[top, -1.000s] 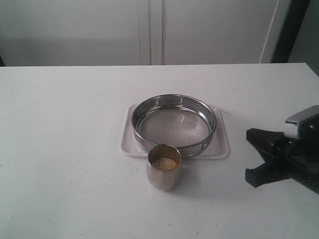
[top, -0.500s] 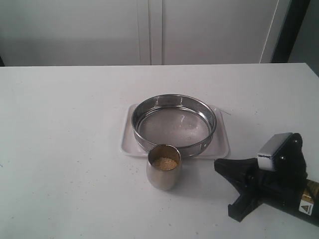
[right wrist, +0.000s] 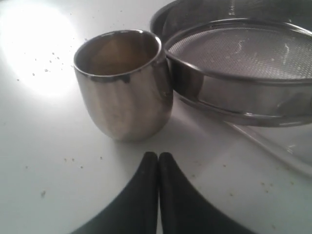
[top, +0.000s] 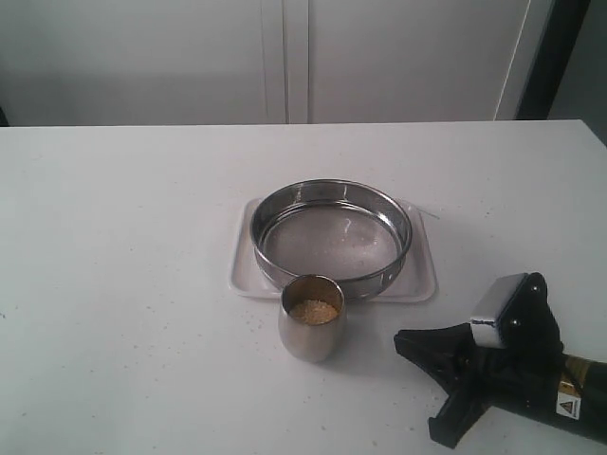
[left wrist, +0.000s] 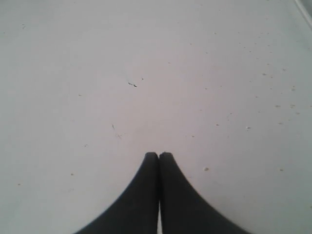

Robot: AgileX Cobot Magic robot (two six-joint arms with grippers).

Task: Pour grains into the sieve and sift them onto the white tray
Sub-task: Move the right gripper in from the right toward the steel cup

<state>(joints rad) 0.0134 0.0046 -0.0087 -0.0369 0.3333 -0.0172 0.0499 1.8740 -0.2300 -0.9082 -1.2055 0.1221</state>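
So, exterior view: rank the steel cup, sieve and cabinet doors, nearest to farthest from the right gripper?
1. Steel cup, beside the right gripper, in front of the white tray.
2. Sieve, on that tray, behind the cup.
3. Cabinet doors, at the very back.

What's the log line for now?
left gripper: shut, over table | right gripper: shut, near cup | grains: in cup | sieve: on tray | pour: not yet

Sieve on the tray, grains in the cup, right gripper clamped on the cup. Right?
No. The right gripper is shut on nothing, short of the cup, as the right wrist view shows. The sieve is on the tray and the grains are in the cup.
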